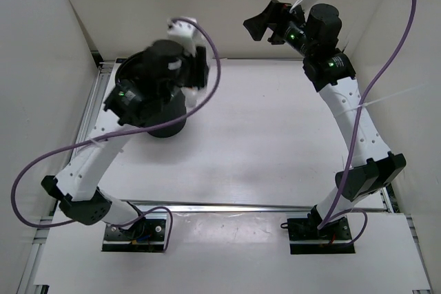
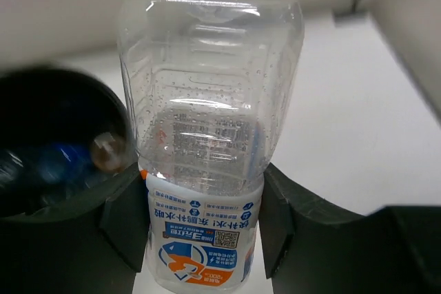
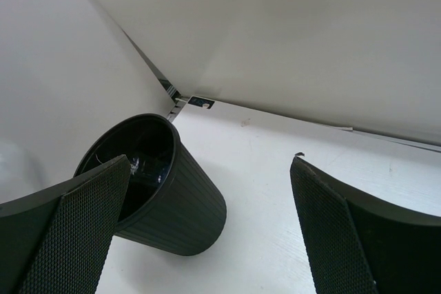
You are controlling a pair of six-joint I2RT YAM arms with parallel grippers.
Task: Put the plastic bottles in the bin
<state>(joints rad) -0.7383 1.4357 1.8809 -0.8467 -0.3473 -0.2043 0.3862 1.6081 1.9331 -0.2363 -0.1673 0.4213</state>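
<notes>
Two arm bases are bolted at the near edge of a white bench (image 1: 262,135). From the left base, the left arm (image 1: 89,163) leans forward and bends over the bin (image 1: 165,127), a round black bucket standing upright on the left side of the bench, toward the back. The arm's wrist covers most of the bin's mouth from above.

In the left wrist view, the left fingers (image 2: 127,218) pinch a plastic bottle (image 2: 207,101) at its labelled end, one dark pad on each side. The bottle is clear and ribbed, with droplets inside and a white, blue and orange-red label. Its bare end points toward the camera. To the bottle's left and lower lies the bin's open mouth (image 2: 41,101). Inside the bin is a blurred bottle with blue on it (image 2: 58,163). The views do not show whether the held bottle is over the mouth or just beside the rim.

The right arm (image 1: 351,115) rises from the right base and reaches toward the back wall. The right fingers (image 3: 69,239) are spread wide with nothing between them. Beyond them, in the right wrist view, the ribbed bin (image 3: 186,204) stands on the bench near the far left corner of the white enclosure.
</notes>
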